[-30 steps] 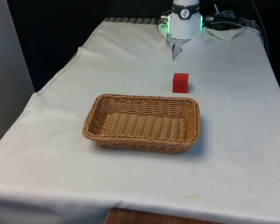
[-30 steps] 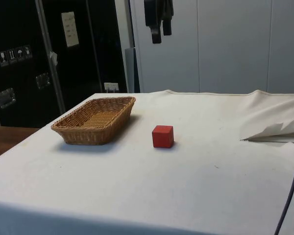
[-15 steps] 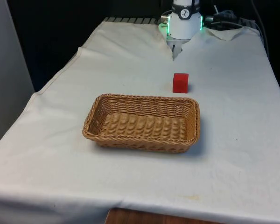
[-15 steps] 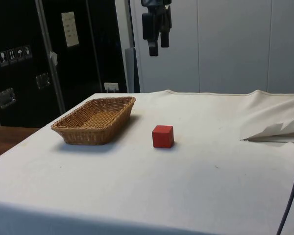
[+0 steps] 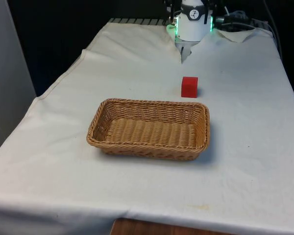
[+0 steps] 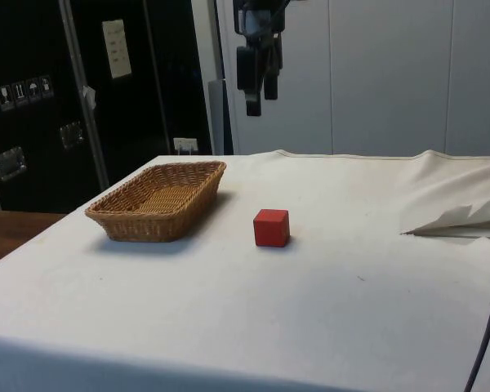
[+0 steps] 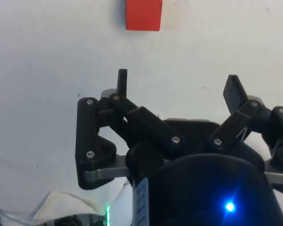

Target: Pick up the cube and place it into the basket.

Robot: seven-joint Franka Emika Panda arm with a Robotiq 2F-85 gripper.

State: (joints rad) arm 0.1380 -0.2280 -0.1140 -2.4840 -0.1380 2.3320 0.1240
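Observation:
A red cube (image 5: 189, 86) rests on the white cloth just behind the far right corner of the wicker basket (image 5: 149, 129). In the side view the cube (image 6: 271, 227) sits to the right of the basket (image 6: 158, 198). My gripper (image 6: 259, 98) hangs high above the table, well over the cube, fingers pointing down. In the wrist view the gripper (image 7: 178, 84) is open, its two black fingertips (image 7: 122, 81) wide apart with nothing between them, and the cube (image 7: 143, 14) lies on the cloth beyond them.
The white cloth (image 5: 245, 147) covers the whole table and is rumpled in a fold (image 6: 461, 214) at the side view's right. Bare cloth surrounds the cube and the basket.
The gripper has come down in the side view, from the picture's top edge to lower above the table. Cube and basket have not moved.

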